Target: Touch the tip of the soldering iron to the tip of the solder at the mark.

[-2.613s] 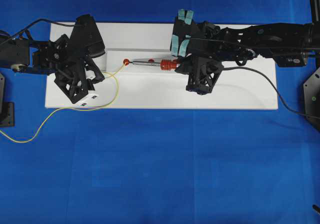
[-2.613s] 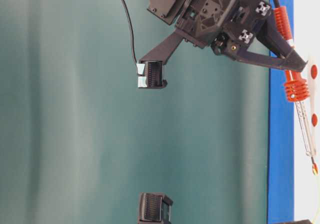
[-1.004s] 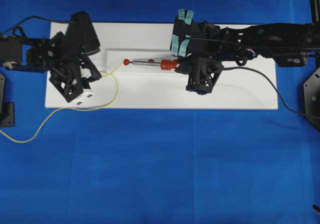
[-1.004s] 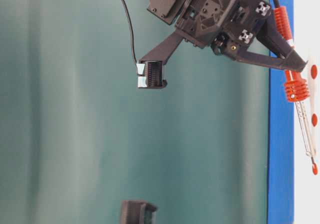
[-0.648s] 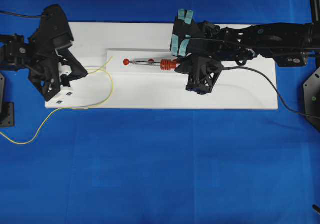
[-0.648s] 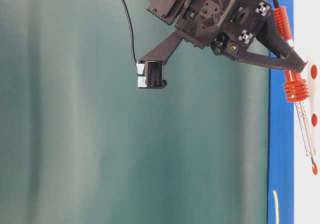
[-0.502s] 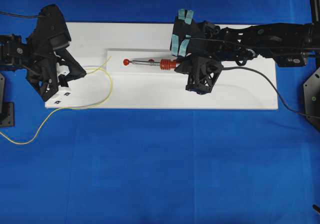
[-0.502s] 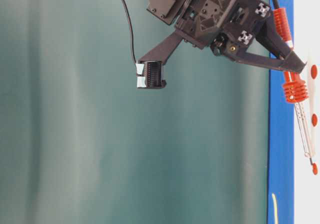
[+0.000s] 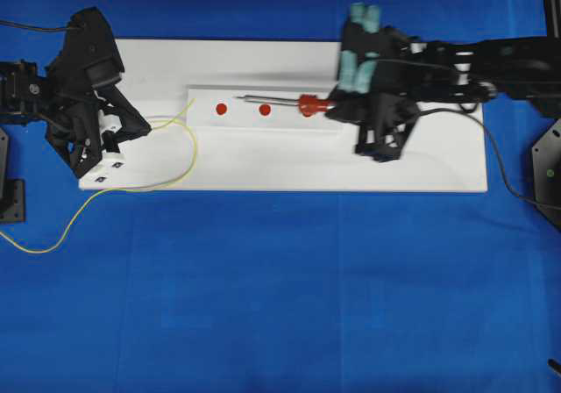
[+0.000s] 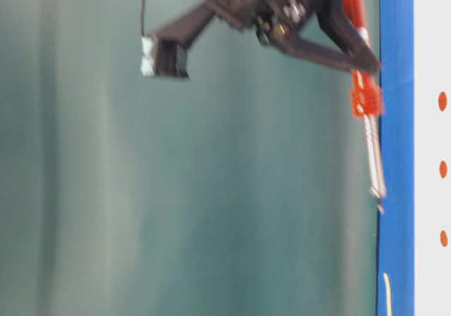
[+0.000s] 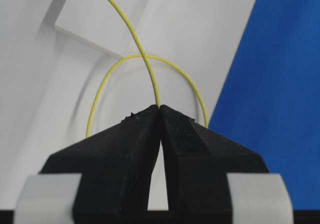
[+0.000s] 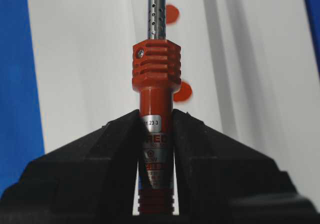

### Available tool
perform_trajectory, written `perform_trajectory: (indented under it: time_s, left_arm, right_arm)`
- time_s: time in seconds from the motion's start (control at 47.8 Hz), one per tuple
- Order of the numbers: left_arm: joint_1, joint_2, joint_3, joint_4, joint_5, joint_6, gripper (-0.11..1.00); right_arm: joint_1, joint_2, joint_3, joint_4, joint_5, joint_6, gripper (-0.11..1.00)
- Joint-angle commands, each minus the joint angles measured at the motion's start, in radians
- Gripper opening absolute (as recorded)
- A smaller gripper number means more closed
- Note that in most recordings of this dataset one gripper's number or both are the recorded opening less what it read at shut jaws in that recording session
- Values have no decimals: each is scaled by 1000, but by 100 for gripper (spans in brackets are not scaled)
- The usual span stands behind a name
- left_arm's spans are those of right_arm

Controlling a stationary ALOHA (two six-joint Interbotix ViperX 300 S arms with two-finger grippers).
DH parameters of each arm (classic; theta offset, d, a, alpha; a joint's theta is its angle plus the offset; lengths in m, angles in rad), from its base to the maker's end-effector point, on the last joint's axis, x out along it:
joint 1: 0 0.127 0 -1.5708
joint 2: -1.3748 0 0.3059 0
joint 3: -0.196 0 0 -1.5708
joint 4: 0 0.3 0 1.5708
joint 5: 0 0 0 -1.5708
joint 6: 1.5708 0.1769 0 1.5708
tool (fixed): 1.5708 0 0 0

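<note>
Judging by how things lie, both tools are in hand yet their tips are well apart, so the touch itself is not made; the right gripper (image 12: 156, 129) is clenched on the soldering iron (image 12: 156, 79) at its red handle, the ribbed collar just ahead of the jaws and the metal shaft running straight out in front; in the overhead view the iron's point hangs over the raised white strip (image 9: 206, 123), between two of the red marks (image 9: 221, 109), and the table-level view shows it lifted clear of the board; the left gripper (image 11: 159, 109) is pinched shut on the solder (image 11: 135, 39), whose free end stands out ahead of the fingertips and stops just short of a red mark, while the rest of the yellow wire loops behind and trails off the white board (image 9: 263, 174) onto the blue cloth (image 9: 280, 305); what is left, as I read it, is to bring both tips onto one mark and close the gap between them; which mark is meant I cannot tell.
</note>
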Motion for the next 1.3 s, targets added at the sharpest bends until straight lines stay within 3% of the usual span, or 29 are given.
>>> perform_trajectory:
  time_s: [0.0, 0.355, 0.69, 0.878, 1.275]
  left_arm:
    - [0, -8, -9, -2, -3, 2, 2]
    - [0, -8, -11, -2, -3, 0, 2]
    - [0, 15, -38, -2, -8, 0, 2]
    - [0, 64, -98, -2, -8, 0, 2]
    - [-11, 298, -281, -2, 0, 0, 2]
  right_arm:
    - [-3, -71, 29, -2, -14, 3, 6]
    - [-9, -173, 126, 0, -14, 6, 6]
    - [-12, -173, 127, -2, -12, 6, 6]
    - [-12, -173, 127, 0, -15, 6, 6]
    - [-12, -172, 132, -2, -17, 6, 6]
